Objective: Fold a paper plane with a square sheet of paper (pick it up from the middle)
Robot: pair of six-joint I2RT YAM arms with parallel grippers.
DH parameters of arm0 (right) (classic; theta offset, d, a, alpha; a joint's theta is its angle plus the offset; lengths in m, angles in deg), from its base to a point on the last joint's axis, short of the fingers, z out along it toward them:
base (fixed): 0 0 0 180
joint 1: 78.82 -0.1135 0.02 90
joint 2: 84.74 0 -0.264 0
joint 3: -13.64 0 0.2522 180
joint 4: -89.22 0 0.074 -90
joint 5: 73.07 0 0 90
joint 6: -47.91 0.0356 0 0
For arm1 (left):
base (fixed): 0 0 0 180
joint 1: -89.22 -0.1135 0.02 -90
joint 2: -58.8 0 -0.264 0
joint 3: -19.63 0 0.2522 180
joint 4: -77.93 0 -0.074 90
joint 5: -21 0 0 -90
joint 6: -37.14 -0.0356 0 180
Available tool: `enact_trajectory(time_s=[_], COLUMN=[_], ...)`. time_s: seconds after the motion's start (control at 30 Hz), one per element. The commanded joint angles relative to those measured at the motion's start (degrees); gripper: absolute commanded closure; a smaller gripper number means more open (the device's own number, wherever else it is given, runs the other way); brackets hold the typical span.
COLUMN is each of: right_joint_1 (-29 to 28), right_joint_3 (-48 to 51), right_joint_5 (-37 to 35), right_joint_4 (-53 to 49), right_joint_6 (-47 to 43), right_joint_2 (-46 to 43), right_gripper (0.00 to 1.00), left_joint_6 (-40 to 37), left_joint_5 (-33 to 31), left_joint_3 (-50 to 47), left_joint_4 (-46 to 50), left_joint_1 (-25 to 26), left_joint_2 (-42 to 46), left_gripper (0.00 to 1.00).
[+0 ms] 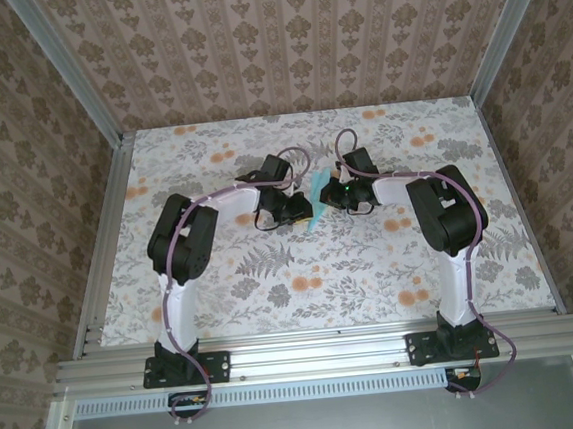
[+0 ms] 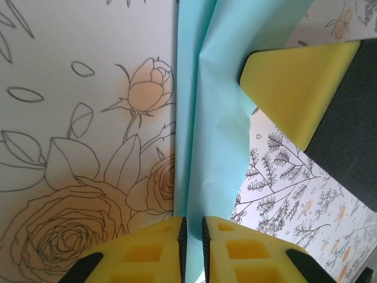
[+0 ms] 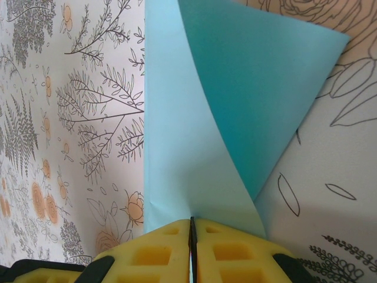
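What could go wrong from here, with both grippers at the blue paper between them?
The right gripper pinches only a narrow strip of the paper, and the left gripper is still slightly open. Pulling apart could tear it or let it slip out. The paper bows open rather than lying flat, so the next crease may land crooked.

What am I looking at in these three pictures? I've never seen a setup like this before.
It is a robot: a left arm and a right arm bolted at the near edge of a floral-print table. One picture looks down from above and behind them. The other two come from a camera on each wrist, looking along yellow-padded jaws. Between the arms is a partly folded turquoise sheet of paper. The right jaws are shut on it; the left jaws are at it but still a little open.
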Motion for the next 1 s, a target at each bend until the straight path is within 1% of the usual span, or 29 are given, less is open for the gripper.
enact_trajectory(time_s=[0.0,0.2,0.4,0.6,0.8,0.97], right_joint_1=[0.32,0.38,0.38,0.44,1.36,1.74], right_joint_3=[-0.19,-0.52,-1.03,-2.45,-2.14,1.15], right_joint_5=[-1.28,-1.42,-1.20,0.26,5.11,6.14], right_joint_4=[-4.10,-4.33,-4.56,-5.01,-1.38,1.07], right_joint_6=[-0.90,-0.89,-0.72,-0.38,2.33,3.99], right_joint_2=[2.83,3.07,2.84,2.05,-1.93,-6.32], right_gripper=[0.89,0.89,0.89,0.88,0.84,0.84], left_joint_6=[-2.01,-3.87,-5.37,-6.71,-7.04,-6.63], left_joint_5=[0.61,-2.80,-6.36,-11.81,-17.80,-20.72], left_joint_3=[2.13,4.32,6.64,9.57,12.62,14.23], left_joint_4=[2.97,7.44,11.82,17.71,23.91,26.63], left_joint_1=[0.55,1.37,2.52,3.70,4.88,5.70], left_joint_2=[-2.09,-3.13,-4.44,-5.97,-8.23,-9.76], left_gripper=[0.82,0.83,0.85,0.85,0.84,0.83])
